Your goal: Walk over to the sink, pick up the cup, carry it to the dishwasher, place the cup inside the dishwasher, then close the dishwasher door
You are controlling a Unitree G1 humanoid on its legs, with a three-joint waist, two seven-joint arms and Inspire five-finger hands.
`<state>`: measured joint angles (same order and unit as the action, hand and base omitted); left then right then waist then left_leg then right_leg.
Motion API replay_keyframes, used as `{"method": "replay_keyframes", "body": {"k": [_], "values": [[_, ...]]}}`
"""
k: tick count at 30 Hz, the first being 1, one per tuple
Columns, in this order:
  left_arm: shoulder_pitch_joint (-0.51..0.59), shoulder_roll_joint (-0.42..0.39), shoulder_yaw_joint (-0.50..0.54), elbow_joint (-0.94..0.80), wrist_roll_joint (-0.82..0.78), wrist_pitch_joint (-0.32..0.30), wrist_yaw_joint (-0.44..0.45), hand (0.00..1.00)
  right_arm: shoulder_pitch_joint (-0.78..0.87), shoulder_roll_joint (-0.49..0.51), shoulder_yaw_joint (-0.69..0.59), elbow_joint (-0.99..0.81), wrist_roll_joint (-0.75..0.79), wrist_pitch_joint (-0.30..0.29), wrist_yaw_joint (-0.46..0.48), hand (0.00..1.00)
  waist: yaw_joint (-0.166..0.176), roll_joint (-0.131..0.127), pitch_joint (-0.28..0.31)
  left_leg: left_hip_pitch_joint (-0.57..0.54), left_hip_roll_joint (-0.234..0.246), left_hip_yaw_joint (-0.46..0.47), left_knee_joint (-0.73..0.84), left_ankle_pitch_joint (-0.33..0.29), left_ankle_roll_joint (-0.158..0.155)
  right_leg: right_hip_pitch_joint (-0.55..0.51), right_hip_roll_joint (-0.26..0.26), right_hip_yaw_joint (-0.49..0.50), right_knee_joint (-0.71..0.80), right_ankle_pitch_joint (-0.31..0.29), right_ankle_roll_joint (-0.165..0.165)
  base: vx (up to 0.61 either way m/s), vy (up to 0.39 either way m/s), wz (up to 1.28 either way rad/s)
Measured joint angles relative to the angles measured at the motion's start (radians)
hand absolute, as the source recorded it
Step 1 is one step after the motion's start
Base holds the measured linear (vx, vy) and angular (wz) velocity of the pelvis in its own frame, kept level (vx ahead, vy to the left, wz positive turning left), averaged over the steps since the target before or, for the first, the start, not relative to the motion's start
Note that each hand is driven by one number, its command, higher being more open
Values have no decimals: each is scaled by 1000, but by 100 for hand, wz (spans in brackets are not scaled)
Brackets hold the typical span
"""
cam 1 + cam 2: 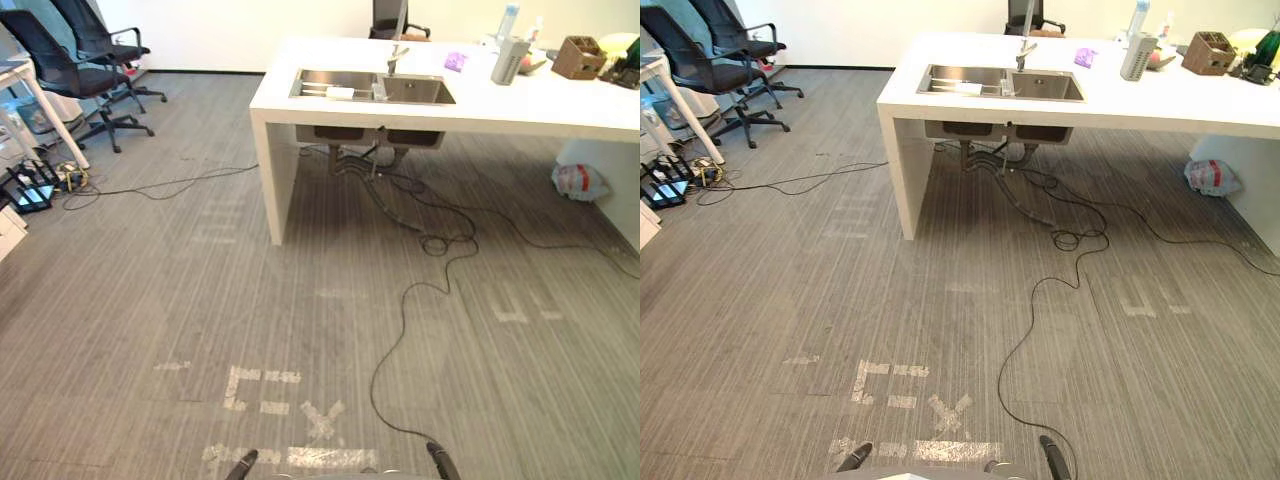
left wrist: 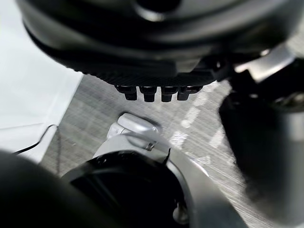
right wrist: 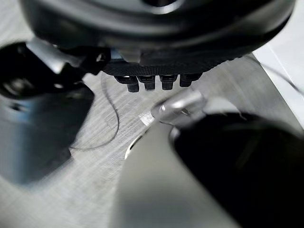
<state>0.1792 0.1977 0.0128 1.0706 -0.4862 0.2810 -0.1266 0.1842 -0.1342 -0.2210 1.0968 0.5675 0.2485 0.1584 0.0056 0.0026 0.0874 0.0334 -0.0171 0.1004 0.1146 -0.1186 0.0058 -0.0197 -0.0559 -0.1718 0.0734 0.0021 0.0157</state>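
A steel double-basin sink [image 1: 415, 91] is set in a white counter [image 1: 300, 108] several steps ahead, with a faucet [image 1: 397, 50] behind it. A small pale object [image 1: 339, 93] lies in the left basin; I cannot tell whether it is the cup. My left hand [image 2: 152, 71] hangs low over the grey carpet, fingers [image 2: 152, 92] relaxed and holding nothing. My right hand [image 3: 152, 66] hangs the same way on the other side, fingers [image 3: 149, 83] relaxed and empty.
Black cables [image 1: 400, 320] trail across the carpet from under the sink. White tape marks [image 1: 290, 400] lie just ahead. Office chairs [image 1: 70, 60] and a white table leg [image 1: 50, 120] stand far left. A plastic bag [image 1: 580, 180] sits under the counter; a bottle [image 1: 508, 50] and brown box [image 1: 578, 57] stand on it.
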Motion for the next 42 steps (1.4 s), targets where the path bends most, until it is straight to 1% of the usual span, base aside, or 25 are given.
{"method": "replay_keyframes", "body": {"k": [1, 2, 3, 4, 6, 9, 12, 13, 16, 18, 19, 21, 23, 25, 30, 35, 37, 39, 40, 41, 42], "values": [[-14, -4, 11, -4, -4, -29, 0, 100, -2, 5, -20, 1, -3, -13, 11, 100, 1, 5, 17, 16, 0, 5, -20, 17, -10, 17, 0, -10, -34, 18, 5, 0, 0, 0], [-20, -5, 11, -7, -6, -36, -1, 100, -3, 5, -25, 1, -3, -18, 13, 100, 0, 8, 22, 22, 0, 9, -28, 21, -16, 26, 0, -15, -45, 23, 7, 27, -5, 7], [-38, -12, 6, -10, -8, -42, -8, 100, -7, 3, -31, 1, -5, -27, 15, 100, -5, 13, 31, 37, 2, 20, -39, 25, -22, 46, 0, -23, -63, 27, 8, 18, -7, 11], [-49, -17, 6, -17, -39, -40, -33, 100, -13, 1, -32, 0, -11, -36, 21, 100, -12, 16, 40, 52, 4, 25, -47, 26, -25, 64, 1, -27, -74, 29, 9, 10, -9, 11], [-54, -21, 3, -34, -96, -36, -80, 100, -22, -1, -32, -8, -11, -49, 25, 100, -23, 17, 45, 63, 6, 28, -58, 29, -29, 75, 4, -33, -83, 31, 11, 2, -16, -1], [-59, -14, -2, -42, -135, -45, -79, 100, -69, 4, -28, -32, -12, -64, 19, 100, -24, 17, 55, 64, 9, 40, -75, 38, -38, 74, 5, -48, -106, 48, 14, -6, -16, -9], [-54, -14, -12, -52, -203, -73, -70, 100, -115, 3, -29, -56, -16, -64, 13, 100, -21, 15, 76, 65, 9, 33, -85, 47, -35, 77, 6, -62, -114, 51, 14, -20, -13, 9], [-53, -14, -13, -54, -207, -74, -69, 100, -121, 3, -30, -56, -16, -63, 13, 100, -20, 14, 77, 65, 9, 30, -87, 49, -35, 78, 5, -66, -114, 51, 14, -26, -24, 18], [-49, -23, -15, -67, -198, -91, -31, 100, -150, 12, -29, -64, -15, -64, 13, 100, -20, 14, 79, 76, 8, 21, -96, 54, -35, 94, 5, -81, -122, 51, 15, -15, -16, 11], [-48, -33, -15, -87, -161, -116, -2, 100, -170, 26, -27, -69, -12, -63, 13, 100, -19, 14, 80, 90, 8, 19, -105, 59, -35, 108, 6, -90, -126, 51, 15, -26, -11, 10], [-51, -38, -15, -89, -148, -123, -1, 100, -175, 30, -27, -70, -11, -59, 14, 100, -18, 14, 80, 90, 8, 19, -106, 60, -35, 109, 5, -92, -126, 51, 15, -37, -8, 8], [-67, -43, -19, -89, -86, -116, 0, 100, -177, 33, -26, -69, -12, -39, 20, 100, -19, 13, 81, 93, 8, 18, -107, 61, -35, 112, 5, -98, -126, 50, 16, -34, -1, 3], [-77, -42, -19, -87, -52, -95, -3, 100, -175, 34, -27, -70, -13, -35, 25, 100, -19, 13, 82, 95, 8, 17, -110, 63, -35, 114, 4, -104, -126, 50, 15, -31, -2, 2], [-93, -39, -22, -85, -22, -72, -3, 100, -175, 33, -27, -71, -16, -35, 37, 100, -20, 10, 95, 105, 7, 14, -120, 69, -26, 123, 4, -111, -126, 50, 15, -43, -3, 5], [-99, -34, -23, -69, -49, -66, -6, 100, -174, 33, -26, -69, -21, -36, 40, 100, -19, 6, 97, 115, 6, 17, -134, 74, -23, 126, 3, -116, -129, 49, 14, -16, 0, 1], [-117, -22, -30, -32, -56, -59, -24, 100, -173, 39, -27, -65, -21, -48, 36, 100, -19, -4, 98, 119, 6, 25, -141, 74, -23, 127, 1, -127, -128, 48, 16, 0, 0, 0], [-123, -17, -42, -26, -57, -55, -24, 100, -173, 40, -28, -63, -22, -48, 34, 100, -18, -8, 98, 122, 7, 35, -141, 73, -23, 127, 0, -129, -122, 44, 19, 0, 0, 0], [-132, -16, -41, -8, -59, -54, -23, 100, -173, 42, -31, -63, -22, -49, 33, 100, -19, -12, 99, 128, 7, 49, -139, 71, -26, 119, -8, -130, -86, 22, 21, 0, 0, 0], [-133, -15, -41, -5, -60, -54, -23, 100, -173, 43, -35, -63, -22, -49, 33, 100, -19, -21, 102, 128, 7, 51, -137, 70, -26, 112, -11, -130, -68, 12, 19, 0, 0, 0], [-135, -13, -41, -3, -63, -54, -22, 100, -174, 44, -39, -62, -22, -48, 35, 100, -18, -22, 101, 127, 7, 53, -132, 65, -24, 99, -18, -130, -32, -10, 17, 0, 0, 0], [-137, -7, -41, 2, -69, -51, -22, 100, -176, 47, -49, -63, -23, -49, 39, 100, -13, -28, 100, 117, 6, 67, -108, 46, -6, 49, -39, -133, 76, -67, 19, -34, 40, -8]]}}
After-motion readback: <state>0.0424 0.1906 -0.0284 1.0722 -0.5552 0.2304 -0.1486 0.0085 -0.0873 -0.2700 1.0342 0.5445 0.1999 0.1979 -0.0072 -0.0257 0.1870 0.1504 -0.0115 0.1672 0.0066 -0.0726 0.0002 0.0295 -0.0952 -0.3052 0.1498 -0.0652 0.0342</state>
